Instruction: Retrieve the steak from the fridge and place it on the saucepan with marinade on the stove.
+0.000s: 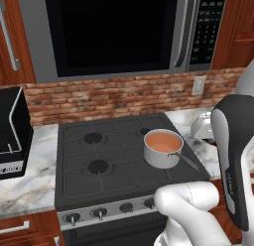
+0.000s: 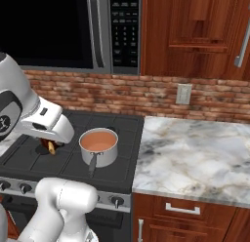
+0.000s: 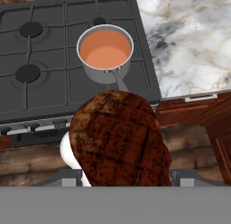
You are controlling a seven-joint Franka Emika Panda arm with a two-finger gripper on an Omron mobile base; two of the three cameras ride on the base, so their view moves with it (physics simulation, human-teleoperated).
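The steak (image 3: 119, 139), dark red-brown with grill marks, looms large at the bottom of the hand view between my fingertips. My gripper (image 2: 50, 144) is shut on it and hangs low over the right front of the stove (image 2: 29, 160), just in front of the saucepan (image 2: 98, 147). The steel saucepan (image 1: 162, 148) stands on the stove's (image 1: 99, 165) right side with its long handle pointing toward the front. Smooth orange-pink marinade (image 3: 106, 49) fills it. In the hand view the saucepan (image 3: 104, 56) lies beyond the steak, apart from it. The fridge is out of view.
A black microwave (image 1: 114, 31) hangs above the stove against the brick wall. Marble counter (image 2: 195, 153) extends to the right of the stove. A black appliance (image 1: 12, 133) stands on the counter to the left. My white gripper hand (image 1: 201, 126) sits partly behind my arm.
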